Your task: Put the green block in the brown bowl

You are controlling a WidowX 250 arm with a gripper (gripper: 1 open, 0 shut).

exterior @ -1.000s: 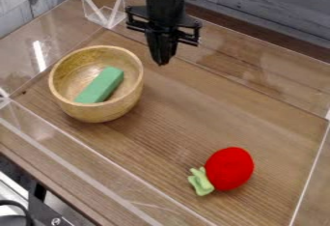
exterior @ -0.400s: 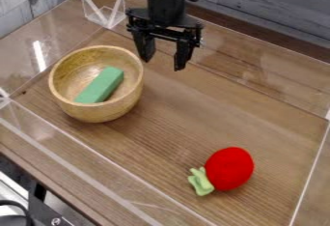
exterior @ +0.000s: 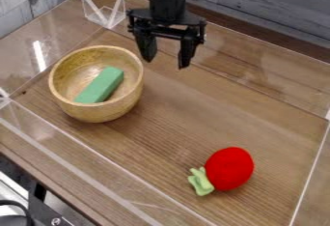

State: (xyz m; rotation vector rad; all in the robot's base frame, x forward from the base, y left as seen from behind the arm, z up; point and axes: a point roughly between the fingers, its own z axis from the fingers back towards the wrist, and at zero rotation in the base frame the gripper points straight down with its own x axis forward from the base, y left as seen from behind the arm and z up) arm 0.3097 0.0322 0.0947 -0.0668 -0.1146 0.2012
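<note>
One gripper [exterior: 168,56] was all we had at the table, and we found it pointing straight down with its two dark fingers [exterior: 149,46] spread wide and nothing between them; it hung above the bare wooden tabletop [exterior: 245,104], just to the right of the brown bowl [exterior: 68,99] in the camera view and apart from its rim; the green block [exterior: 99,85] lay inside that bowl, slanted across the bottom with its upper end leaning toward the far wall; a red strawberry toy [exterior: 227,169] sat well apart from both, near the front right of the table; clear plastic walls [exterior: 52,157] fenced the work area.
</note>
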